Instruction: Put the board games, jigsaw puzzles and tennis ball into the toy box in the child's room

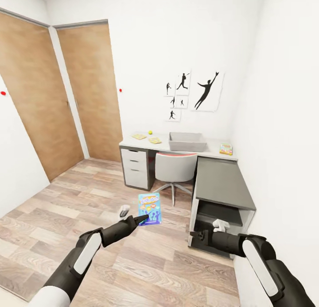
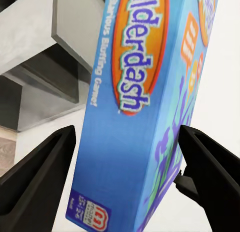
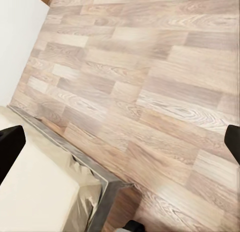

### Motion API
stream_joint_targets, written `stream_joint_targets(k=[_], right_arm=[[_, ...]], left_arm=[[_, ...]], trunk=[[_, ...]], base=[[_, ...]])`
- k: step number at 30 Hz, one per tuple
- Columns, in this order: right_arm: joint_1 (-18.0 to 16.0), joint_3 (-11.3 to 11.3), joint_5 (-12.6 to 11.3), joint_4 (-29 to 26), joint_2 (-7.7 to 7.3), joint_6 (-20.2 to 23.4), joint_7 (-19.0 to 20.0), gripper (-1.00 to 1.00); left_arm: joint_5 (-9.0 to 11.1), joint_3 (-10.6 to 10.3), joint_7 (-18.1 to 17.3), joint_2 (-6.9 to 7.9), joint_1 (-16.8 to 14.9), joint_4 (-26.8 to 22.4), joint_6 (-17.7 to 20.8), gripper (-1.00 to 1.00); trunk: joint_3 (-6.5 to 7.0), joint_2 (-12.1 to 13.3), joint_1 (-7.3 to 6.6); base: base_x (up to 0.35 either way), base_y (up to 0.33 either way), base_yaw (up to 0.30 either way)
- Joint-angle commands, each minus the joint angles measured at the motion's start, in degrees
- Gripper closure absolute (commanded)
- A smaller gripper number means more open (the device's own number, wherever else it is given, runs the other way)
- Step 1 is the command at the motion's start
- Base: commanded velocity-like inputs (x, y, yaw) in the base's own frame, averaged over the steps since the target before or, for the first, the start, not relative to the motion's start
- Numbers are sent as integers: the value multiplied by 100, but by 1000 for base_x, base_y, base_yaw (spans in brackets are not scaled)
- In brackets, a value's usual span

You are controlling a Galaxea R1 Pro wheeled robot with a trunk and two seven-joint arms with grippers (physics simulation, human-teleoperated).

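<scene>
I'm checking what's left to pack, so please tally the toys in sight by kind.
Board games: 2, the blue Balderdash box held in the left hand and the yellow-green-red box on the pale grey desk.
Flat multicoloured jigsaw sheets: 2.
Small yellow-green tennis ball: 1.
Total: 5.

Two black arms with glossy white panels along the forearms, left gripper (image 1: 142, 218) and right gripper (image 1: 193, 234) matte black, blunt wedge-shaped black fingers (image 2: 42, 172), small white fittings just behind the fingers, white shoulder shell
</scene>
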Motion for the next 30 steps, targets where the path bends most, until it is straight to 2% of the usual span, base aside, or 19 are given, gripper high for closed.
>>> stream_joint_targets(k=[1, 20, 30], right_arm=[[-7, 4, 39, -1, -2, 14, 38, -100], [-7, 4, 39, 1, -2, 13, 39, -100], [-7, 2, 36, -1, -2, 12, 46, -100]], left_arm=[[69, -5, 11, 5, -4, -6, 47, 100], [74, 9, 9, 15, -4, 10, 44, 100], [74, 10, 9, 23, -4, 10, 44, 100]], trunk=[[-13, -14, 4], [-13, -14, 4], [-13, -14, 4]], base=[[0, 0, -284], [0, 0, -279], [0, 0, -88]])
